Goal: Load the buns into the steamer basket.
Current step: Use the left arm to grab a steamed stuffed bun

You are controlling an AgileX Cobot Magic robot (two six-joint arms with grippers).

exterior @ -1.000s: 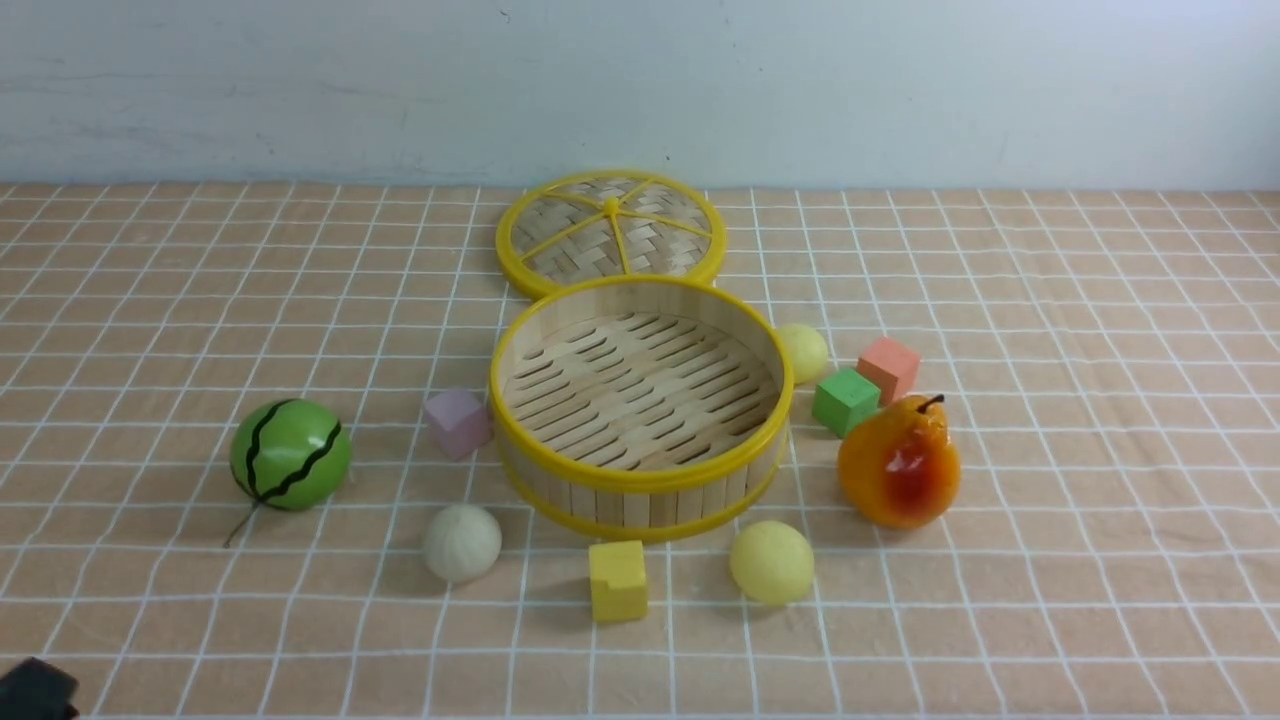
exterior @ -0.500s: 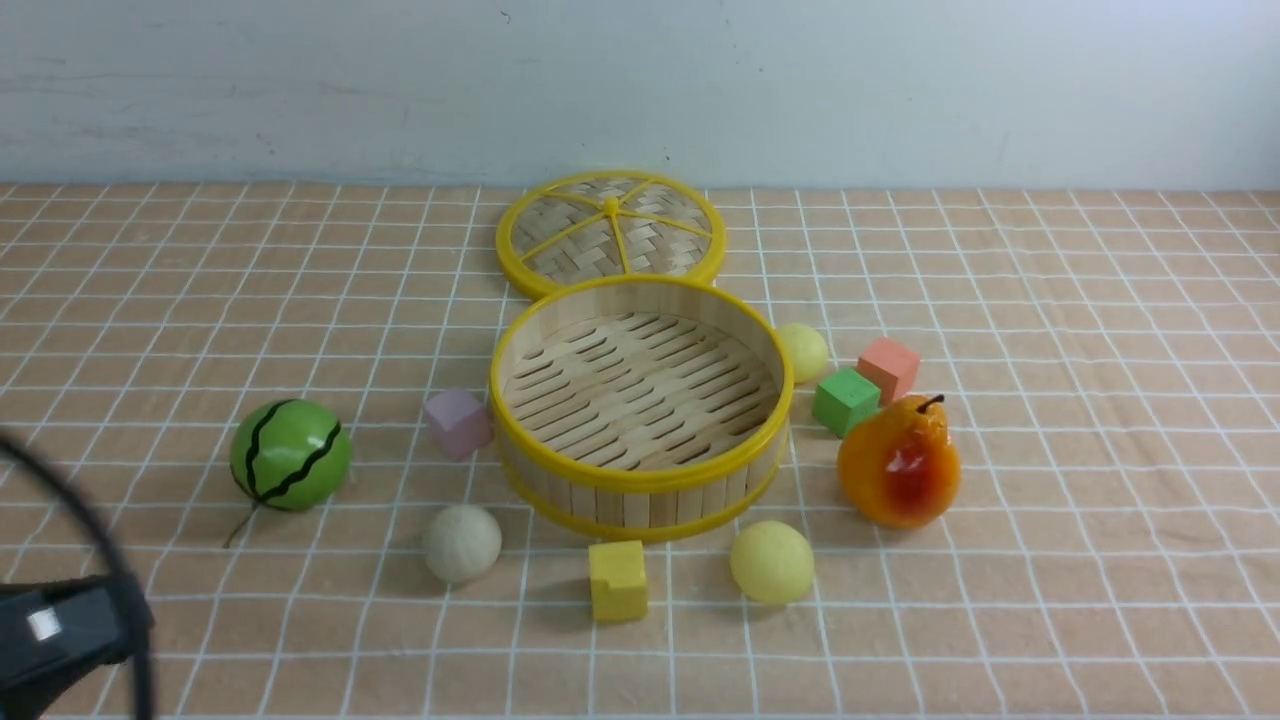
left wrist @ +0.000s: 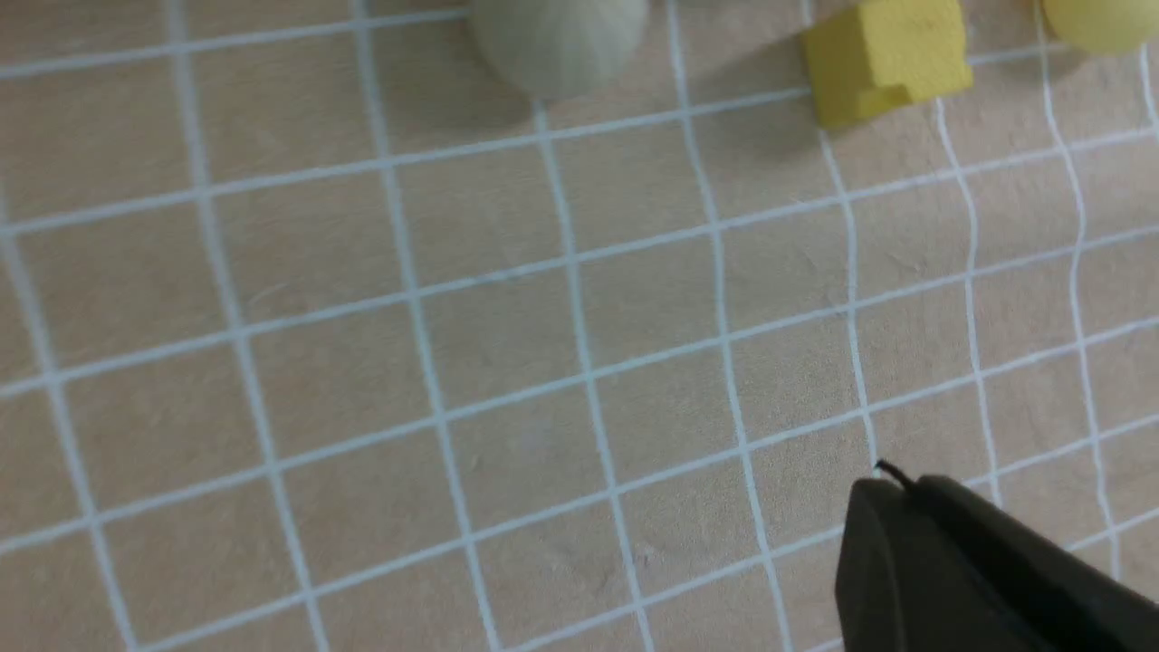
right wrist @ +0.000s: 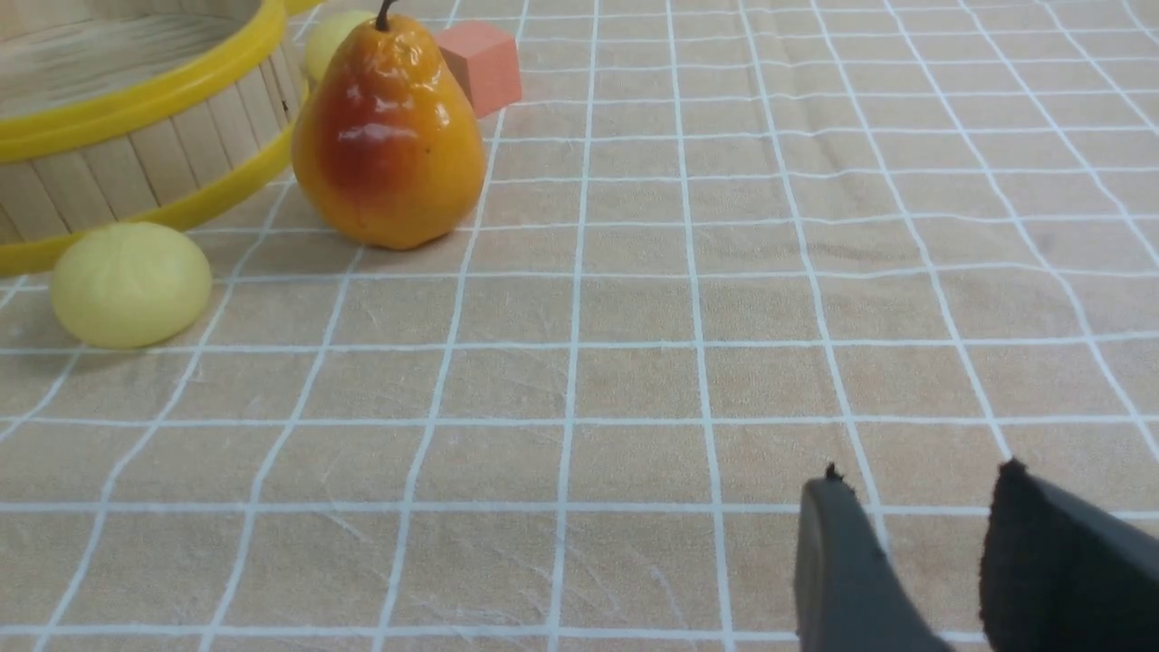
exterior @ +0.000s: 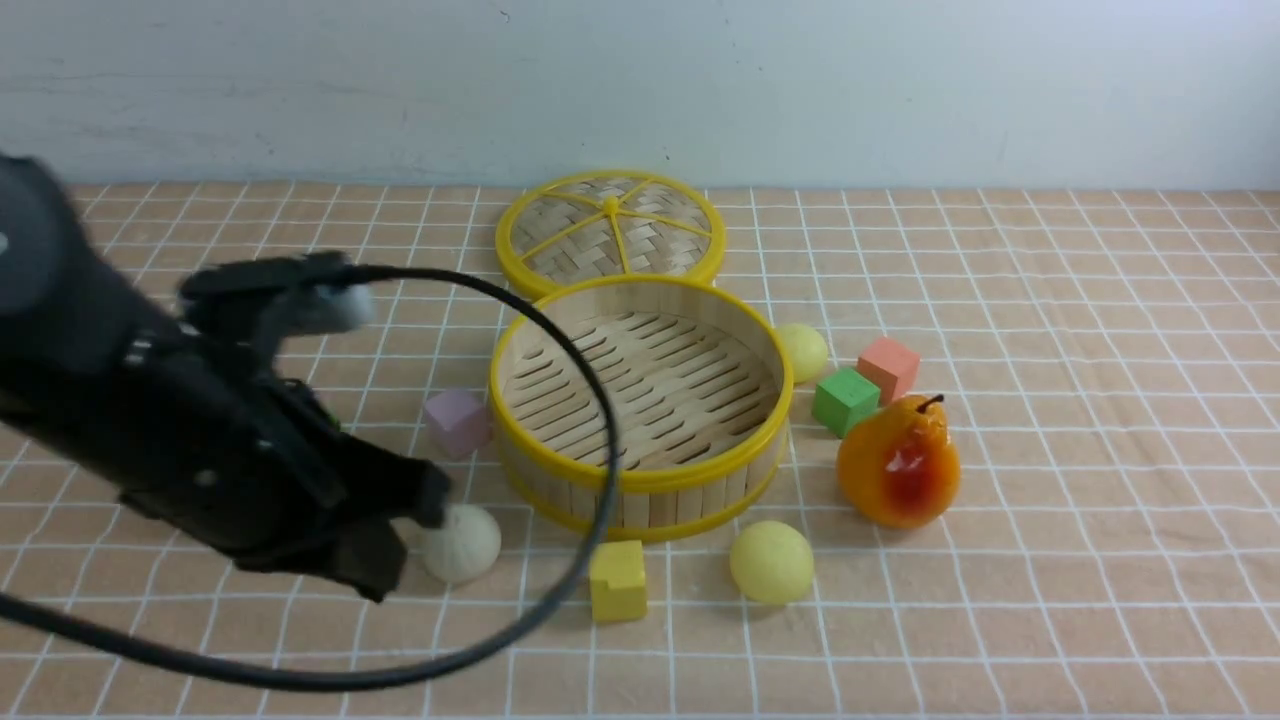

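My left claw (left wrist: 896, 489) pressed shut, empty, near the off-white bun (exterior: 461, 543).
My right claw (right wrist: 919, 475) stands spread and empty — all three lie on the cloth (exterior: 1050, 560) outside the steamer basket (exterior: 640, 480), the two pale yellow buns (exterior: 771, 561) (exterior: 803, 351) near its wall.

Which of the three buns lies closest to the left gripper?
The off-white bun, right beside the left gripper. The front pale yellow bun and the back pale yellow bun lie farther right.
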